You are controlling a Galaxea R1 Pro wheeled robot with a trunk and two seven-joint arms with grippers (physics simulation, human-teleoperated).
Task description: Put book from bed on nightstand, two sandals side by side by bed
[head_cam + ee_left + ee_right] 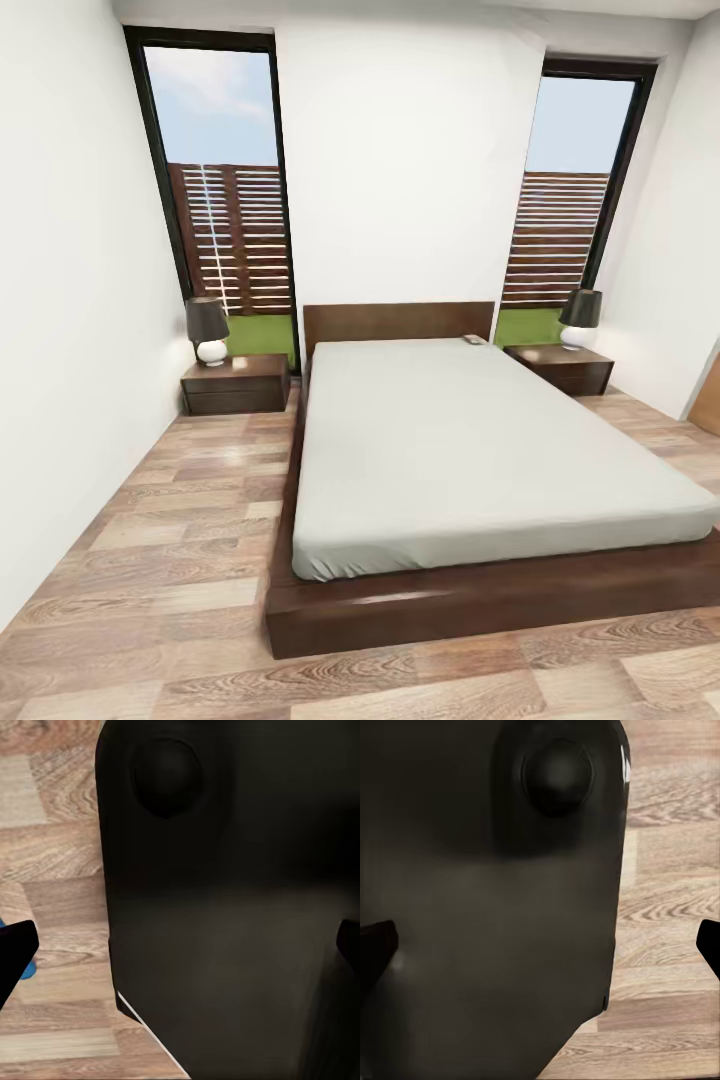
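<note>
I see the book at the bed's far right corner by the headboard, close to the right nightstand, so my right arm is nearer, I judge. Both jaws stand apart, empty, over the floor

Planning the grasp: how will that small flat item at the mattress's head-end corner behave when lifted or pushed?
The book lies flat and thin on the mattress, so it probably won't roll or tip. It looks small, likely light. A push would probably slide it toward the mattress edge or headboard. Stiffness cannot be told.
</note>
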